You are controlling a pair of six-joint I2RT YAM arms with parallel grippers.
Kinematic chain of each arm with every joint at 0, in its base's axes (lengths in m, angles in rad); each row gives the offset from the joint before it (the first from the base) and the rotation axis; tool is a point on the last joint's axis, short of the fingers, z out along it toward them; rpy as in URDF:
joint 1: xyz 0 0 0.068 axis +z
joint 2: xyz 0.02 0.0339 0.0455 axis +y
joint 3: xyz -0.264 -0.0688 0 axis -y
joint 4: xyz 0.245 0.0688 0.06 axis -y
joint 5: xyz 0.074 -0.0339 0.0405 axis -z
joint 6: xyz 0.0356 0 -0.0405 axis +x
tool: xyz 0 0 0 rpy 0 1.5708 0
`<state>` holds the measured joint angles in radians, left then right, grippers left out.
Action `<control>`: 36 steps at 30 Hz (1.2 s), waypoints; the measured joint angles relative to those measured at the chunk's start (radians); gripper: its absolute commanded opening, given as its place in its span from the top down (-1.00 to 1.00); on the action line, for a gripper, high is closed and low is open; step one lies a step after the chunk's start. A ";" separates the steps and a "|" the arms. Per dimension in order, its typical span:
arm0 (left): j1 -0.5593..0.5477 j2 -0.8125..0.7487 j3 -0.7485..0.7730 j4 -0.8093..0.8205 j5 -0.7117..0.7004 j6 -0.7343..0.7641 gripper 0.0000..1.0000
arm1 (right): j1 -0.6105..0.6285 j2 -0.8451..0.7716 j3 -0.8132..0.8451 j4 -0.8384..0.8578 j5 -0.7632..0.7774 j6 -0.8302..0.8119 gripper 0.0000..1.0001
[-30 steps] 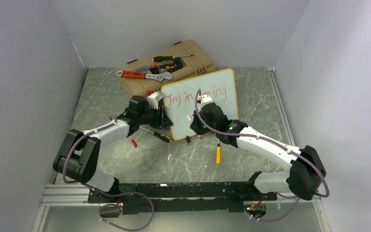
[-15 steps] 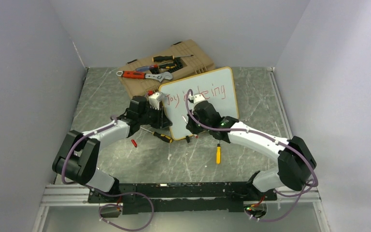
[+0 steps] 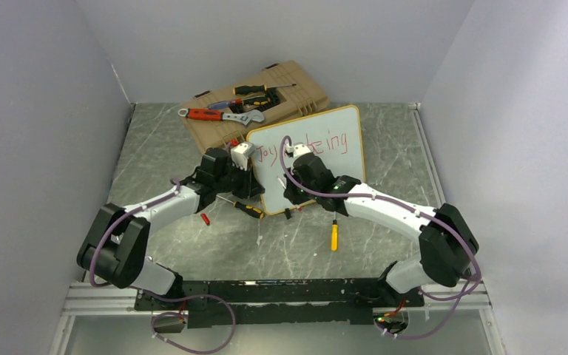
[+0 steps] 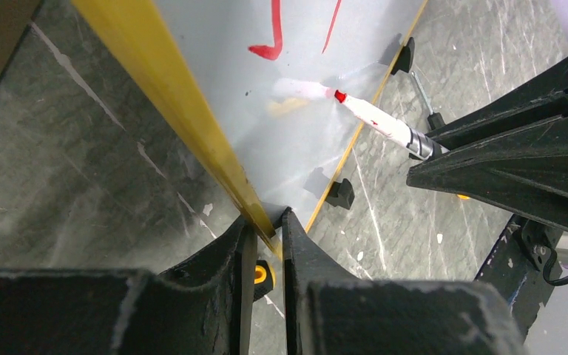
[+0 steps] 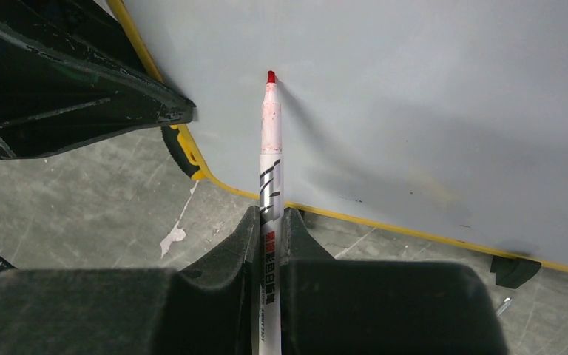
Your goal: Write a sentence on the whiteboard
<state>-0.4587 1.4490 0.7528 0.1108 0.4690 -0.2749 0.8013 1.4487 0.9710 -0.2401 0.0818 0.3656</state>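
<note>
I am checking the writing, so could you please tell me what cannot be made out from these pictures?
- Top view: the middle of the sentence on the whiteboard is hidden behind the right arm and its cable.
- Left wrist view: the top edge cuts the writing down to two red strokes.
- Right wrist view: the print on the marker is partly hidden inside the right gripper.
</note>
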 measured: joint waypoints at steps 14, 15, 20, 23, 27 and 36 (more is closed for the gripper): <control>-0.014 -0.010 0.000 -0.010 -0.035 0.005 0.75 | 0.006 0.025 0.026 -0.007 -0.034 -0.026 1.00; -0.014 -0.010 0.000 -0.011 -0.035 0.005 0.76 | 0.008 0.025 0.026 -0.008 -0.035 -0.026 1.00; -0.017 -0.012 0.000 -0.013 -0.038 0.008 0.77 | 0.021 0.025 0.017 -0.026 -0.035 -0.026 1.00; -0.018 -0.014 0.000 -0.014 -0.038 0.008 0.77 | 0.027 0.025 0.010 -0.051 -0.033 -0.025 1.00; -0.019 -0.016 0.000 -0.016 -0.041 0.010 0.78 | 0.031 0.025 0.002 -0.066 -0.011 -0.021 1.00; -0.020 -0.016 0.000 -0.018 -0.048 0.012 0.81 | 0.039 0.024 0.006 -0.068 0.032 -0.023 1.00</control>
<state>-0.4786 1.4330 0.7528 0.0933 0.4213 -0.2630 0.8398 1.4731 0.9771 -0.3077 0.1135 0.3431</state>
